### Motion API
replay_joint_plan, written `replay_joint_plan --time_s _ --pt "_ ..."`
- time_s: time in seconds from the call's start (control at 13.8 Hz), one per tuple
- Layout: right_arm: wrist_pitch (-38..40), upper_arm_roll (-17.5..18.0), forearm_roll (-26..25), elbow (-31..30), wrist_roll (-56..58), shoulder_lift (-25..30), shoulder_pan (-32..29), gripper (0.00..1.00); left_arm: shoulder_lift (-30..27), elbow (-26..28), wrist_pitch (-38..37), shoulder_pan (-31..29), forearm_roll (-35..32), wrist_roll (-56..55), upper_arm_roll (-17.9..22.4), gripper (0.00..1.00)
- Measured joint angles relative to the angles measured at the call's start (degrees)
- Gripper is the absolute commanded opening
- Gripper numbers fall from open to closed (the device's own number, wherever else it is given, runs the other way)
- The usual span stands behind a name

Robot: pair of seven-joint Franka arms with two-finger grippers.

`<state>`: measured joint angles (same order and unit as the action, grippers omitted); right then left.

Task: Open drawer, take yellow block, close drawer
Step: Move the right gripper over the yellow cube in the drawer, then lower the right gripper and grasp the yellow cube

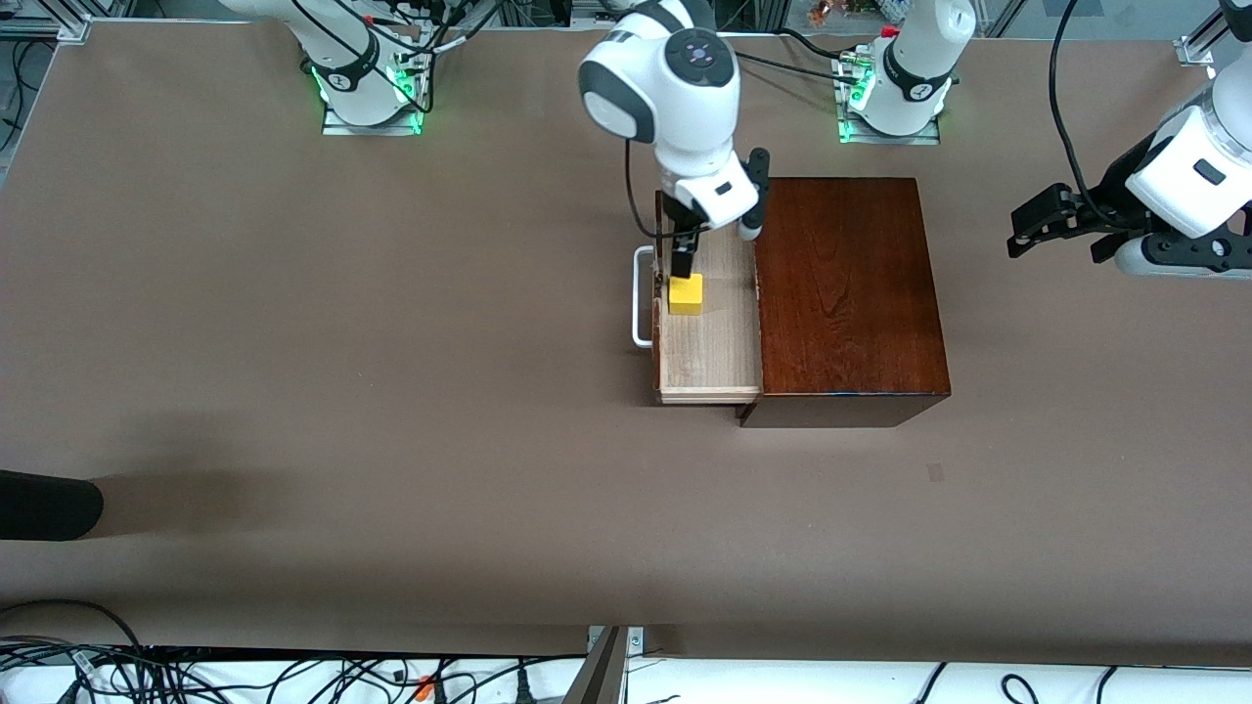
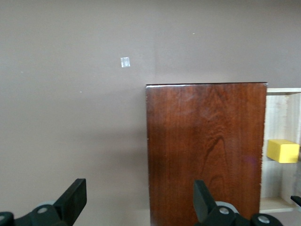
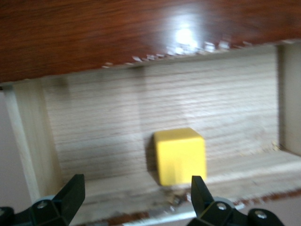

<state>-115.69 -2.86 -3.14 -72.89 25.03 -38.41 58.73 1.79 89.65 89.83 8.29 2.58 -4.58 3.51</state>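
The dark reddish-brown wooden box [image 1: 846, 293] stands mid-table. Its drawer [image 1: 709, 342] is pulled out toward the right arm's end, showing the pale interior and the white handle [image 1: 641, 313]. The yellow block [image 1: 685, 293] sits in the drawer next to its front wall. My right gripper [image 1: 682, 262] is open just above the block, fingers pointing down. In the right wrist view the block [image 3: 179, 155] lies past the open gripper [image 3: 136, 188], nearer one finger. My left gripper [image 1: 1027, 227] is open and empty, waiting over the table off the box's closed end; its wrist view shows the gripper [image 2: 138, 190], box [image 2: 204, 150] and block [image 2: 282, 150].
A black object [image 1: 44, 504] lies at the table's edge toward the right arm's end, near the front camera. A small pale mark [image 1: 936, 472] is on the table, nearer the front camera than the box. Cables run along the front edge.
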Motion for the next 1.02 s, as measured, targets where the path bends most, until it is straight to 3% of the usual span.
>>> replay_joint_plan --time_s 1.02 --pt "-2.25 -0.93 -1.18 0.18 7.07 -2.75 -1.75 1.0 -0.23 0.1 -0.98 0.09 -3.02 0.34 -0.69 1.0"
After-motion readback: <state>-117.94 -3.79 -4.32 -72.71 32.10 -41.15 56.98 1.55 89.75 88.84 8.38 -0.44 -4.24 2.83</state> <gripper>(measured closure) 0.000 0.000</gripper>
